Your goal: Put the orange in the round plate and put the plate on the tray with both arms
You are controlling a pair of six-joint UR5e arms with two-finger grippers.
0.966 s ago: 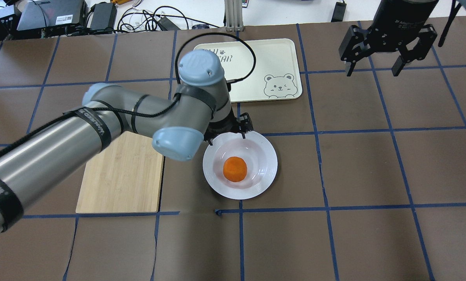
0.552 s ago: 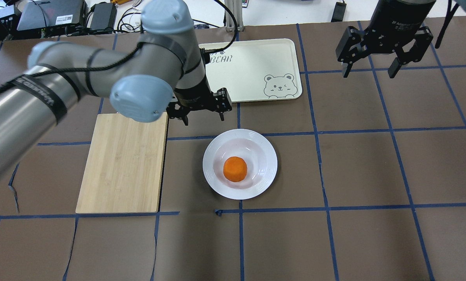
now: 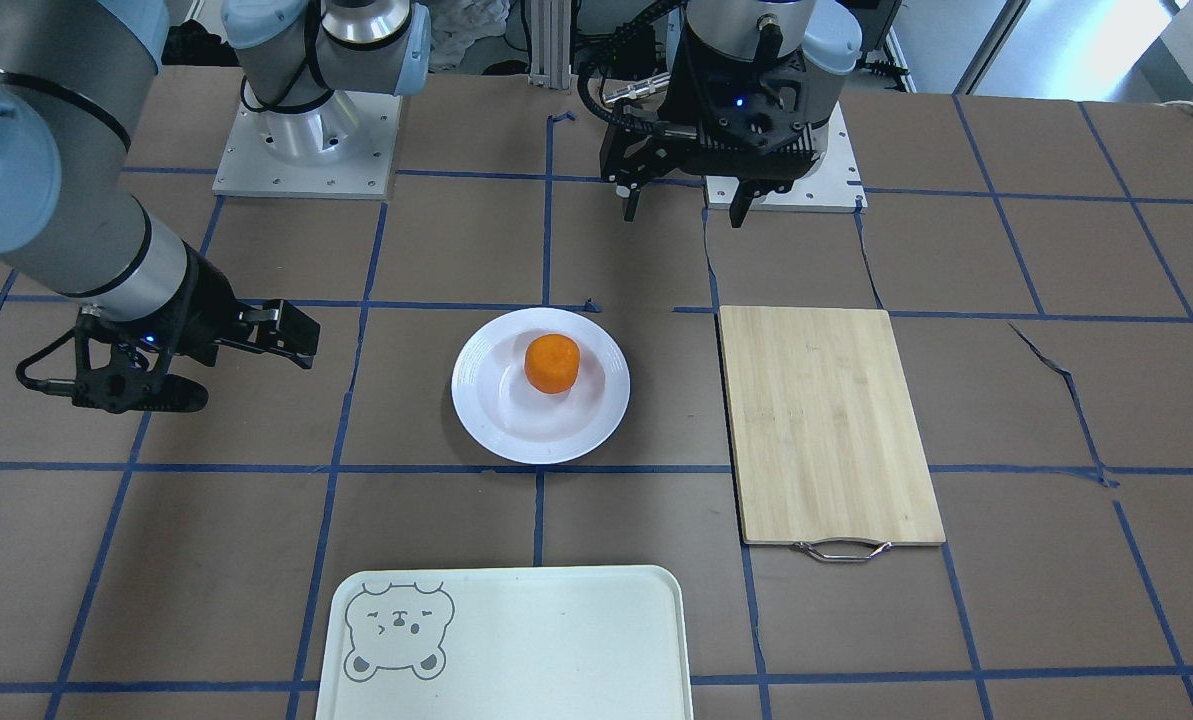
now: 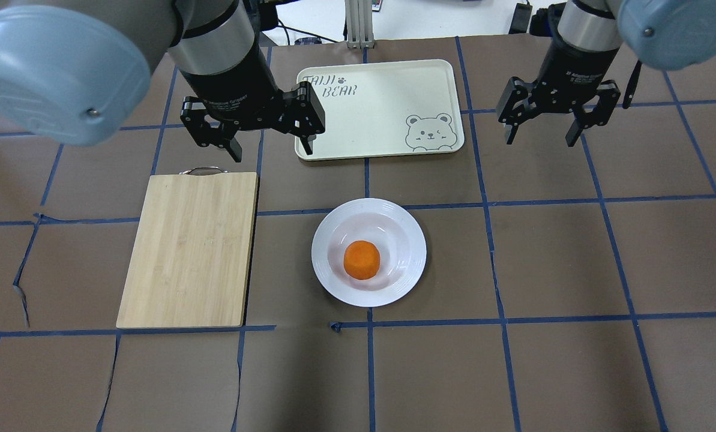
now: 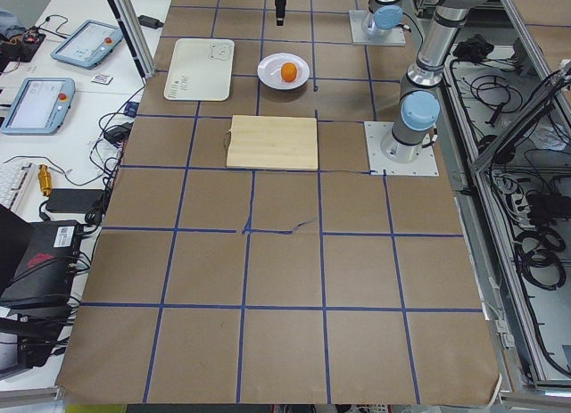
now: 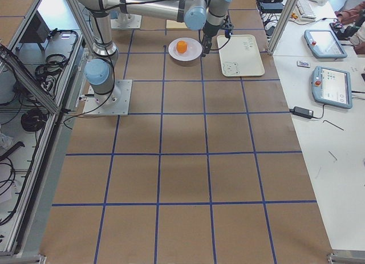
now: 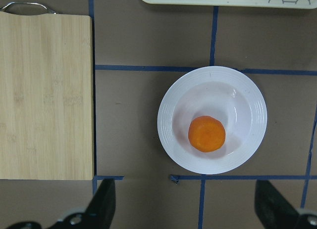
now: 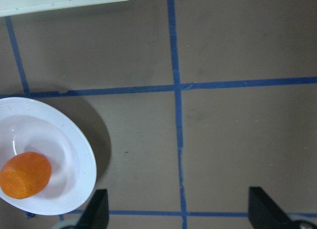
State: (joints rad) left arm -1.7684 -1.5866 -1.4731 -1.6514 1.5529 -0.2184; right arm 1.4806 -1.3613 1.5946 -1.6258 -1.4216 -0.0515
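Observation:
The orange (image 4: pixel 361 260) lies in the sunken centre of the white round plate (image 4: pixel 415 252), mid-table. Beyond it lies the cream tray (image 4: pixel 382 108) with the bear face, nothing on it. My left gripper (image 4: pixel 272 151) hangs open and empty above the tray's near-left corner, well off the plate. My right gripper (image 4: pixel 539 141) is open and empty too, raised to the right of the tray. In the front-facing view the plate (image 3: pixel 476 400) holds the orange (image 3: pixel 552 362) between the right gripper (image 3: pixel 256 378) and left gripper (image 3: pixel 686 215). Both wrist views look down on the orange (image 7: pixel 206 134) (image 8: pixel 25 175).
A bamboo cutting board (image 4: pixel 189 252) with a metal handle lies left of the plate. Cables and electronics (image 4: pixel 93 24) crowd the far table edge. Blue tape lines cross the brown table cover, which is torn in places (image 4: pixel 21 294).
My left gripper has lifted off the plate's far rim and drawn back toward the tray's left corner. The right gripper has come lower and slightly left. Plate and orange stayed put.

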